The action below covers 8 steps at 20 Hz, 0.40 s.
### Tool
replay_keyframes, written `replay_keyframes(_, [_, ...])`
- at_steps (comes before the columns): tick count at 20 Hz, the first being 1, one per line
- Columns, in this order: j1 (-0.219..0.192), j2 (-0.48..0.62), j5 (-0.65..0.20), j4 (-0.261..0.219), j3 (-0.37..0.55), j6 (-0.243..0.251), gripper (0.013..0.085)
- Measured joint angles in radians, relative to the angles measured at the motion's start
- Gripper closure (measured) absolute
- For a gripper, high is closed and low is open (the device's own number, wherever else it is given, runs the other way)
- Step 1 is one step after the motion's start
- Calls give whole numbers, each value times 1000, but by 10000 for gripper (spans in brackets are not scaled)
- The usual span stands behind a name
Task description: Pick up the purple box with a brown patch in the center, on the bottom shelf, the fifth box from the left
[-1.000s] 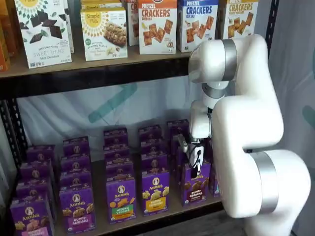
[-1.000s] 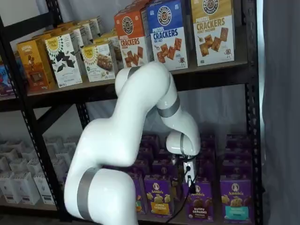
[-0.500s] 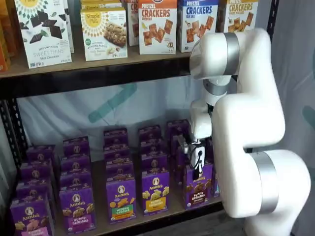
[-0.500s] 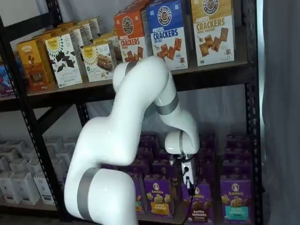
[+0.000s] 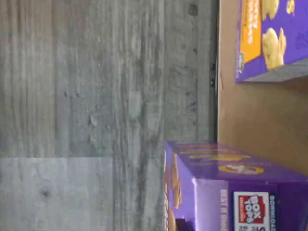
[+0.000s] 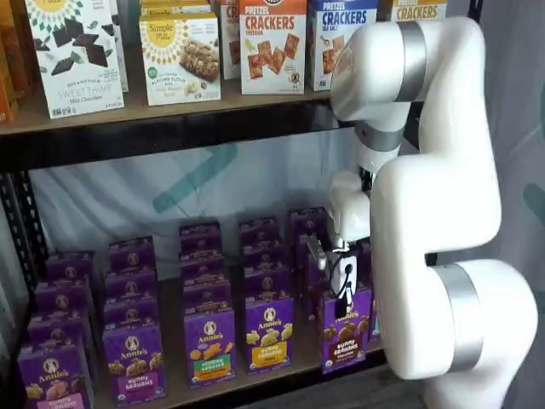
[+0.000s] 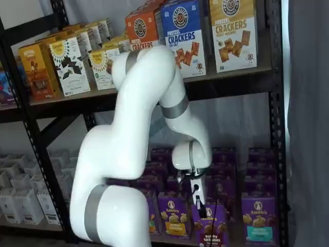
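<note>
The purple box (image 6: 344,330), clamped in the closed jaws of the gripper (image 6: 342,294), has been drawn forward off the bottom shelf (image 6: 281,368); extraction is judged underway.

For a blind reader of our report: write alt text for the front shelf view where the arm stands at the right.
A white robot arm reaches down, its hand closed on the top of a purple box of bunny grahams at the front of the bottom shelf. Rows of similar purple cartons fill the shelf to its left; cracker boxes line the shelf above.

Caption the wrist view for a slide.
Purple box in the end effector, pulled past the shelf edge, grey floor beyond.
</note>
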Motion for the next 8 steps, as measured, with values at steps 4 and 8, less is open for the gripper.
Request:
replay_keyframes(4, [-2, -85, -29, -87, 108, 82, 690])
replay_keyframes(8, [-2, -130, -39, -102, 163, 98, 690])
